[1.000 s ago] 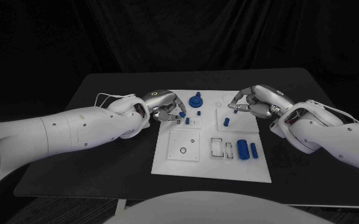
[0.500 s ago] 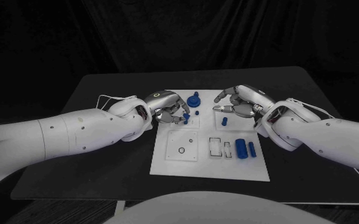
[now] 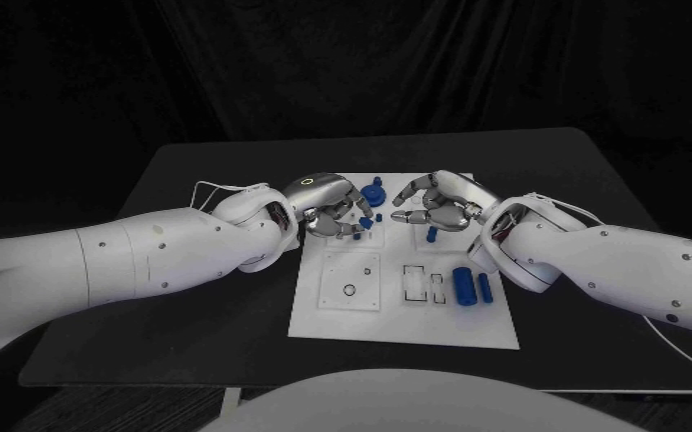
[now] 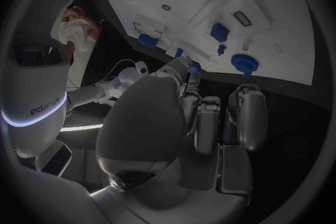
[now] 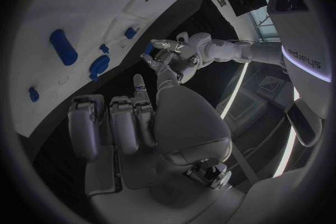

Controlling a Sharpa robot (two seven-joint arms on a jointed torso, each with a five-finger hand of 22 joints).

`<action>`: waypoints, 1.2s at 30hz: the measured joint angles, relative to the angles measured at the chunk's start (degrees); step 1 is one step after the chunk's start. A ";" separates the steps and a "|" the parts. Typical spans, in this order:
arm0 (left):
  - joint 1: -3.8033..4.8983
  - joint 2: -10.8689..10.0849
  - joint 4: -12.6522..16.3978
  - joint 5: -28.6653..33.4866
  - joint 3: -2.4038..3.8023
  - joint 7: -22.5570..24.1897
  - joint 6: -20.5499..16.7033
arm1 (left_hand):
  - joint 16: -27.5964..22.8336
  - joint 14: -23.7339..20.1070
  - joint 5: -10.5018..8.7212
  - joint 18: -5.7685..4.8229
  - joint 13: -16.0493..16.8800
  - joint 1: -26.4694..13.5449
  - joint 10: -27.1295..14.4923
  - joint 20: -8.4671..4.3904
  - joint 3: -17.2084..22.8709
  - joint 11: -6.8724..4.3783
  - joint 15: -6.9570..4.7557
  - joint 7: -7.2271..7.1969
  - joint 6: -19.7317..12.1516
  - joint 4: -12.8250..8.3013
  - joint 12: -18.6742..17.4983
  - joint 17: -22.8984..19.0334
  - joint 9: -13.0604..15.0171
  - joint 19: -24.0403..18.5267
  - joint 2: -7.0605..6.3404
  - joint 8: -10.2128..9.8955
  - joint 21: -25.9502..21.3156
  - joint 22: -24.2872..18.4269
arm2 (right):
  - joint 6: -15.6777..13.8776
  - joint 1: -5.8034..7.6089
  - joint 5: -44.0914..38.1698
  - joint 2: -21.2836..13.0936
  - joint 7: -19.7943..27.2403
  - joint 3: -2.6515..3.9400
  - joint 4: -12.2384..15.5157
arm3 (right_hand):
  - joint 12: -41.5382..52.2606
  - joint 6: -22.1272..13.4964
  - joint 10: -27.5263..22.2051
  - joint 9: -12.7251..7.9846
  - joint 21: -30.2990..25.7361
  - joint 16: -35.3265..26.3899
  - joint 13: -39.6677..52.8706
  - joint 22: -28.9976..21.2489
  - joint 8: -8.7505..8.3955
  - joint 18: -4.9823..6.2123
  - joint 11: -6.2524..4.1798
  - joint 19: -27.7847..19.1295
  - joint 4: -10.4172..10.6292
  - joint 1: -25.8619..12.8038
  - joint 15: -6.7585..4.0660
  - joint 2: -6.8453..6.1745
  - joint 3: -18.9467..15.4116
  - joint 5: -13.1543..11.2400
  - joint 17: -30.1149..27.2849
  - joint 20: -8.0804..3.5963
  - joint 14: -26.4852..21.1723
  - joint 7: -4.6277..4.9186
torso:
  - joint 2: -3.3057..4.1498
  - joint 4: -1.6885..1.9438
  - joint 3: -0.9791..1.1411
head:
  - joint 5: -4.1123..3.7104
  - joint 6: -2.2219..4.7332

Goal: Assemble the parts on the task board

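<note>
Holding: a small blue part (image 3: 365, 222) sits pinched in the fingers of the left hand (image 3: 329, 208), well above the far left portion of the task board (image 3: 408, 324).
Task board: the white plate lies at the middle of the black tabletop (image 3: 188, 177); a blue round knob piece (image 3: 375, 193) stands near its far edge, a short blue peg (image 3: 431, 234) to its right.
Loose parts: two blue cylinders (image 3: 473, 286) lie side by side near the board's right edge, beside empty rectangular slots (image 3: 417, 285).
Right hand: the right hand (image 3: 440, 205) hovers over the board's far middle, just beside the left hand, fingers spread and apart, carrying nothing.
Step, as judged: the pinched part looks bound for a seat on the board's far left section, or for a hand-over.
Risk: both hands crowd one patch of board; a brush between them could knock the part loose or tip the knob piece.
Second risk: a tilted part may jam at its seat.
</note>
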 measured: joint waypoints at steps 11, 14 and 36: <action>0.20 0.11 0.43 0.00 0.00 -0.13 -0.24 | 0.00 0.00 0.00 0.01 0.00 0.00 0.00 0.00 0.00 0.00 0.00 0.00 -0.01 0.00 0.22 0.00 -0.10 0.00 0.00 -0.11 0.00 0.00 | 2.40 -0.40 3.08 1.68 -5.55 0.00 0.12 | 0.03 1.21 -0.09 0.77 0.27 0.00 -0.05 0.00 1.37 -0.01 0.09 0.00 0.82 -1.90 0.18 0.15 0.63 2.80 0.00 0.00 0.01 -0.39 | 0.02 0.12 -0.10 | 0.00 0.00; 0.22 0.11 0.55 0.01 0.00 -0.16 -0.35 | 0.00 0.00 0.00 0.00 0.00 0.00 0.00 0.00 0.00 0.00 0.00 0.00 -0.01 0.00 0.22 0.00 -0.09 0.00 0.00 -0.12 0.00 -0.01 | 3.02 -0.51 3.56 1.96 -7.21 0.00 0.00 | -0.02 0.68 -0.09 0.84 0.28 0.00 -0.23 0.00 1.37 -0.01 0.09 0.00 1.20 -2.81 0.18 -0.16 0.72 2.33 0.00 0.00 0.01 -0.29 | 0.03 0.19 -0.10 | -0.04 0.00; 0.28 -0.04 1.23 0.01 0.00 -0.26 -0.72 | 0.00 0.00 0.16 0.00 -0.01 0.01 0.20 -0.20 -0.01 -0.20 0.00 0.01 -0.02 -0.01 0.22 0.00 -0.07 0.20 -0.01 -0.22 0.00 -0.01 | 5.68 -1.03 13.00 3.37 -9.58 0.05 -1.02 | -0.47 -2.09 -0.08 0.84 -0.91 0.00 -0.17 0.04 1.36 0.03 0.08 0.00 2.79 -6.55 0.16 -0.30 1.19 -3.70 0.00 0.00 0.01 0.22 | -0.06 0.02 -0.14 | 0.56 0.00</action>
